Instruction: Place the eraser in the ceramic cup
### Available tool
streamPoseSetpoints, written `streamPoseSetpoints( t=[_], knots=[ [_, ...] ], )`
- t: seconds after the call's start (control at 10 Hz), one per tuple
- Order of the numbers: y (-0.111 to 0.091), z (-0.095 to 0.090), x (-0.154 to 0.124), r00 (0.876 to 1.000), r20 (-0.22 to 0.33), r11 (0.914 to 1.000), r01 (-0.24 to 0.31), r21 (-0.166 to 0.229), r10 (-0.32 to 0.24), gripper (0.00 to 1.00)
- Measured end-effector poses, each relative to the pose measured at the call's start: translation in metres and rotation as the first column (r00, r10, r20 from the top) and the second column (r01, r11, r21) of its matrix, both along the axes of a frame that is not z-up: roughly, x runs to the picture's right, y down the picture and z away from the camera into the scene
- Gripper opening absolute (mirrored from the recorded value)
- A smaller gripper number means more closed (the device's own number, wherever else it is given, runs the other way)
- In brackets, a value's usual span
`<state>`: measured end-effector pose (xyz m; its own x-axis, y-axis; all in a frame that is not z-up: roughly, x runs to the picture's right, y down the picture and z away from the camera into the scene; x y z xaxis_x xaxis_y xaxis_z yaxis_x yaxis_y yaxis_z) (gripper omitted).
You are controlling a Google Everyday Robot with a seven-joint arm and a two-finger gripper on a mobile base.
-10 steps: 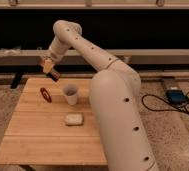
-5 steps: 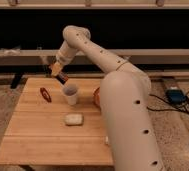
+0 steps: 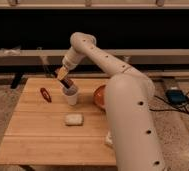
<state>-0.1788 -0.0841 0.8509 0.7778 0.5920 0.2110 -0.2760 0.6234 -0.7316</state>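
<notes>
While the gripper [image 3: 64,75] hangs just above the ceramic cup [image 3: 71,95], its fingers pinch the eraser [image 3: 67,84], whose long axis runs steeply down and slightly to the right, lower end at the cup's mouth. Whether that end is inside the rim is hard to make out. On the wooden table [image 3: 33,135], a red object [image 3: 45,94] lies left of the cup and a pale block [image 3: 73,119] just in front. An orange bowl [image 3: 99,96] is half hidden by the arm.

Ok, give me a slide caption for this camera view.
End effector lowers the dark eraser into the white ceramic cup on the wooden table.
</notes>
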Motion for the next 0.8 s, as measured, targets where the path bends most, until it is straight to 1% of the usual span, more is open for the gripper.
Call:
streamPoseSetpoints(
  t=[0.1, 0.3, 0.4, 0.8],
  knots=[
    [0.007, 0.003, 0.0, 1.0, -0.003, 0.9997, -0.011, -0.022, 0.011, 0.44],
    [0.01, 0.006, 0.007, 1.0, -0.01, 0.9992, -0.027, -0.03, 0.027, 0.64],
    [0.012, 0.007, 0.009, 0.999, -0.011, 0.999, -0.031, -0.031, 0.031, 0.68],
    [0.019, 0.007, 0.016, 0.999, -0.012, 0.9989, -0.037, -0.031, 0.036, 0.68]
  ],
)
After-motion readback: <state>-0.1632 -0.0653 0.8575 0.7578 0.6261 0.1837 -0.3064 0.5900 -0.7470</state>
